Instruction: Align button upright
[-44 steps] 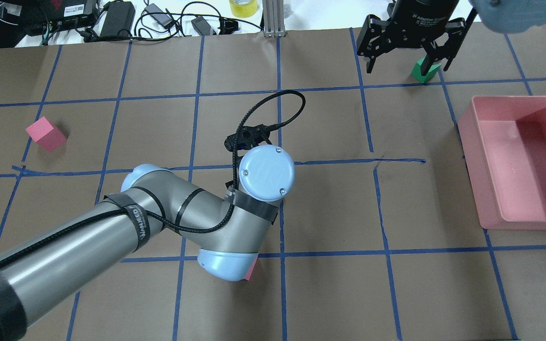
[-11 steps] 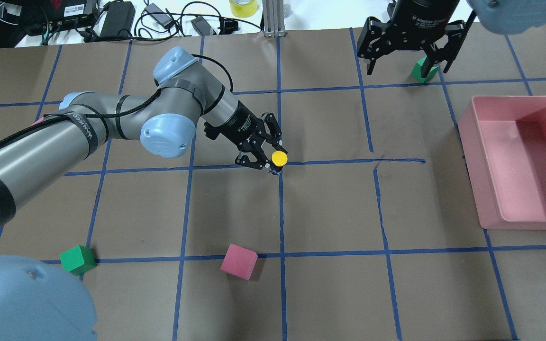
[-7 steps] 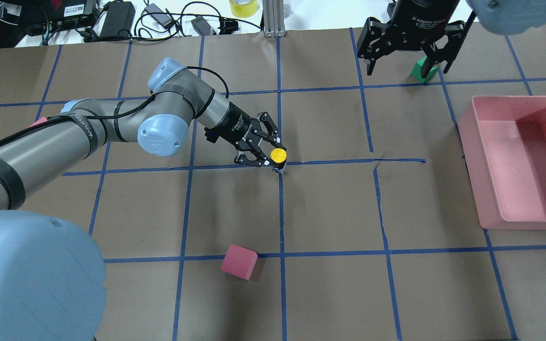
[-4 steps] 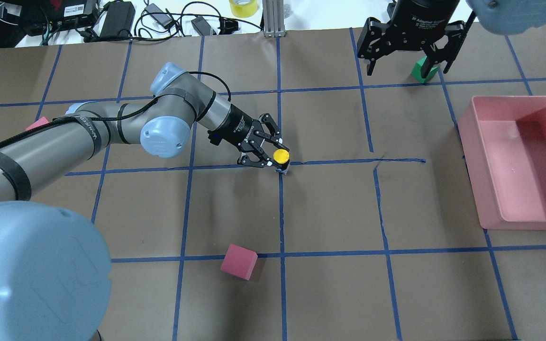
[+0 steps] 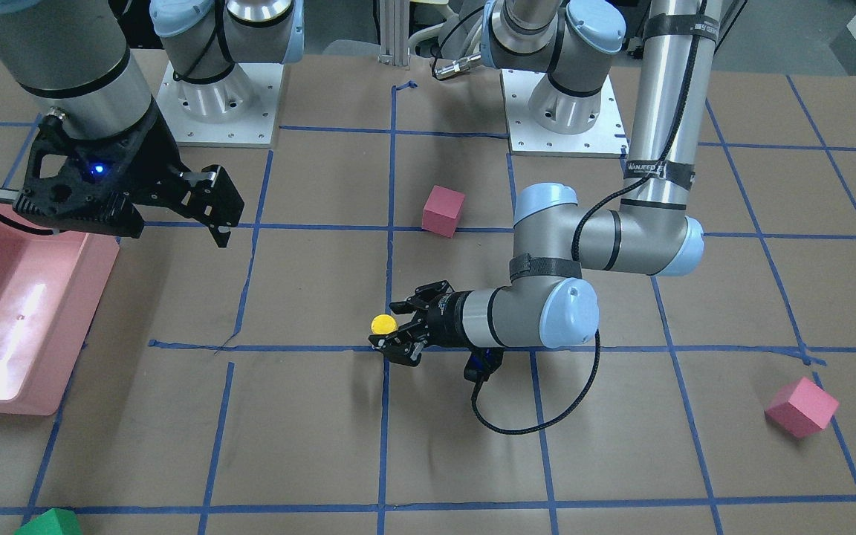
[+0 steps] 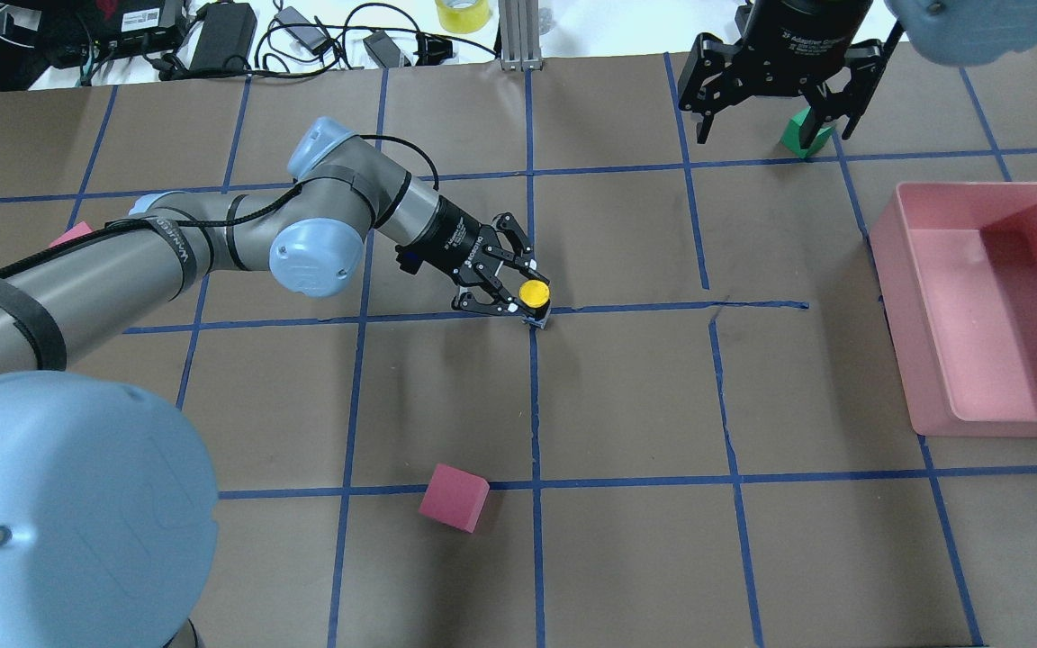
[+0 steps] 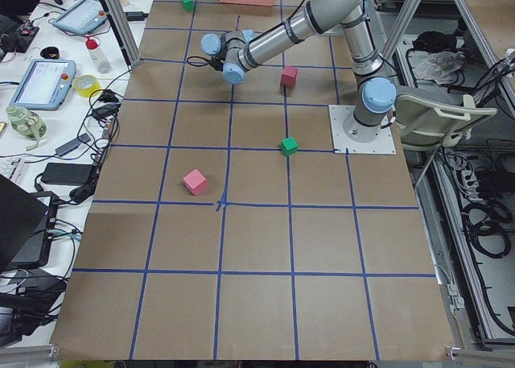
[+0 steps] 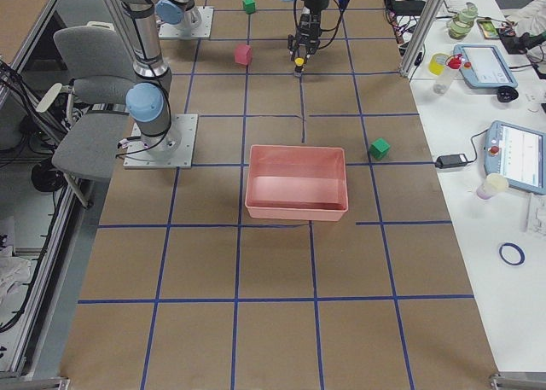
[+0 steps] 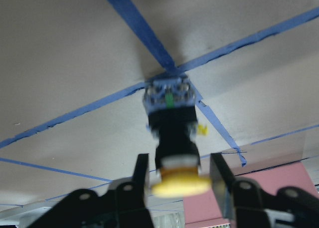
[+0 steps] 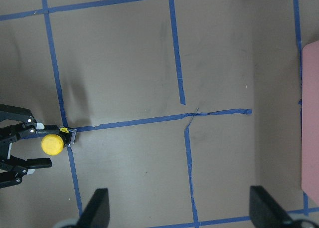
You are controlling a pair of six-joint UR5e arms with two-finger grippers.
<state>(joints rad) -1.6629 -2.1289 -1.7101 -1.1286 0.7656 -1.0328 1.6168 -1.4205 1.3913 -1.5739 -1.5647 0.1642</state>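
The button (image 6: 534, 292) has a yellow cap, a black neck and a grey base. It stands about upright with its base on a blue tape crossing mid-table. It also shows in the front view (image 5: 383, 324), the left wrist view (image 9: 172, 123) and the right wrist view (image 10: 52, 143). My left gripper (image 6: 521, 288) lies nearly level, its fingers (image 9: 141, 175) close on either side of the cap, opening around the button. My right gripper (image 6: 772, 133) is open and empty, hovering at the back right (image 10: 182, 213).
A green cube (image 6: 807, 135) sits under the right gripper. A pink bin (image 6: 897, 270) stands at the right edge. A pink cube (image 6: 454, 497) lies near the front, another (image 5: 802, 406) at the left. A third cube, green (image 7: 289, 146), lies near the left base.
The left arm swung from overhead to a low reach. Over the last second the gripper and button shifted slightly right. The left elbow rose and now hides the front-left green cube.
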